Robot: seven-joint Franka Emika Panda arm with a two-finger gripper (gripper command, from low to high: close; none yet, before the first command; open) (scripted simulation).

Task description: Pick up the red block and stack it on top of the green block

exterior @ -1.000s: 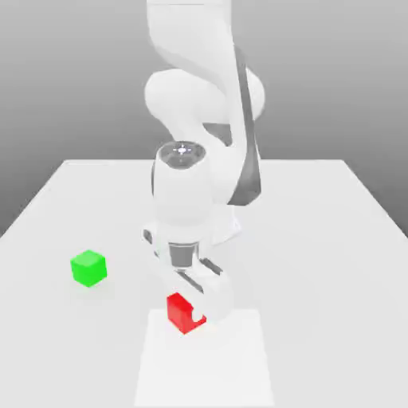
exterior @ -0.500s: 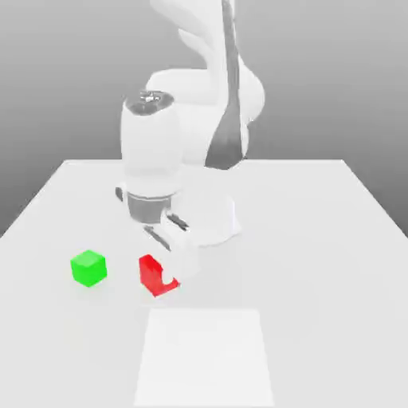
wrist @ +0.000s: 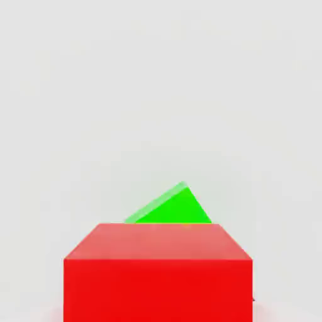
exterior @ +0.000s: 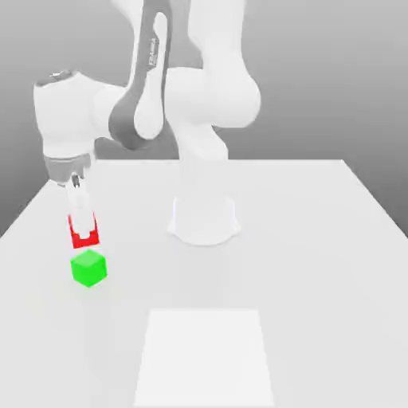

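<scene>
The tool (exterior: 82, 231) is clenching the red block (exterior: 83, 236), carrying it clear of the worktop (exterior: 319, 263) just above the green block (exterior: 88, 268) so it can be lowered on top. In the hand view, red is overlapping green, suggesting alignment is near.

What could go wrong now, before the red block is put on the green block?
1. The red block hangs just above the green block, but in the hand view the green block looks turned against it; the faces may not match.
2. Released off centre, it may slide off onto the table.
</scene>
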